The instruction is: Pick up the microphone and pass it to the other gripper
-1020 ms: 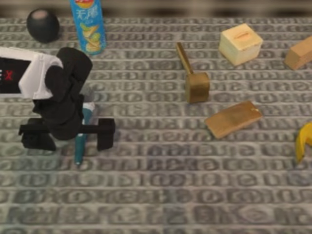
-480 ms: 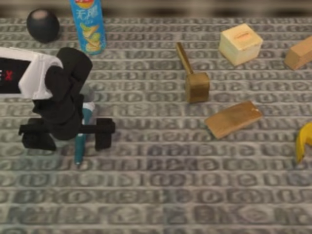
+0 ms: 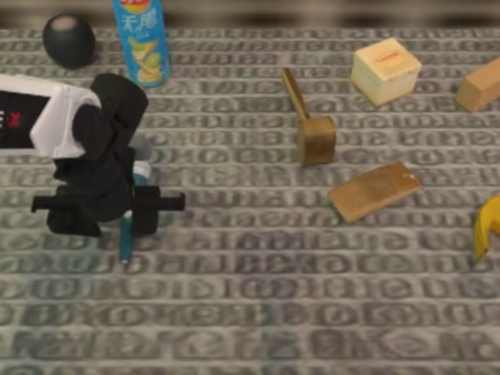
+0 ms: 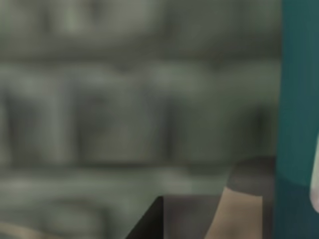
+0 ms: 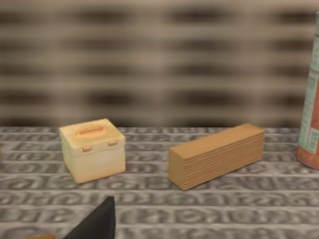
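The microphone lies on the patterned table at the left. Its white head (image 3: 142, 169) points to the back and its teal handle (image 3: 125, 238) tapers toward the front. My left gripper (image 3: 117, 221) is low over it and open, one finger on each side of the handle; the arm hides the middle of the microphone. In the left wrist view the teal handle (image 4: 299, 99) runs close along one edge, with a dark finger (image 4: 199, 219) beside it. The right arm is outside the top view; only a black tip of my right gripper (image 5: 99, 221) shows in its wrist view.
A black ball (image 3: 69, 39) and a blue chips can (image 3: 142, 39) stand behind the left arm. To the right are a wooden mallet (image 3: 312, 129), cream box (image 3: 385, 70), wooden block (image 3: 478, 84), flat board (image 3: 373, 190) and banana (image 3: 486, 226).
My left gripper has stayed at about the same height over the microphone, and its fingers now stand closer in on both sides of the handle. The microphone has not moved.
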Available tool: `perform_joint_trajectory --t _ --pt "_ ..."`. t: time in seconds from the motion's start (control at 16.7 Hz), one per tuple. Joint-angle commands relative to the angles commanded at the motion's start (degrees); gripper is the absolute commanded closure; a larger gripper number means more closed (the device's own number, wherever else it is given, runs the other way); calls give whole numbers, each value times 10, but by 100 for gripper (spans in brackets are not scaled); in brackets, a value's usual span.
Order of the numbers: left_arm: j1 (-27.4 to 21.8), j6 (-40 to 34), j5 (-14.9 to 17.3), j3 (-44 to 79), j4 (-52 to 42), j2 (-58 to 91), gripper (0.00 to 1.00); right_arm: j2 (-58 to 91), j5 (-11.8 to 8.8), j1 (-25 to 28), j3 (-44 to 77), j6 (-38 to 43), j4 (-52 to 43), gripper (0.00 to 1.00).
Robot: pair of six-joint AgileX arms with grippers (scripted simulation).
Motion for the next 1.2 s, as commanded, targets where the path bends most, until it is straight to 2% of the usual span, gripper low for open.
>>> perform_joint_trajectory --t 0.36,0.42,0.6,0.9,1.2 --pt "0 0 0 0 0 0 100 0 0 0 0 0 0 0" --pt "-1 7 -10 15 -19 -38 100 0 0 0 0 0 0 0" --pt "-1 12 -2 12 0 -41 100 0 0 0 0 0 0 0" --pt "3 45 60 -20 143 -72 100 0 0 0 0 0 0 0" --pt "12 94 156 -86 395 -127 100 0 0 0 0 0 0 0"
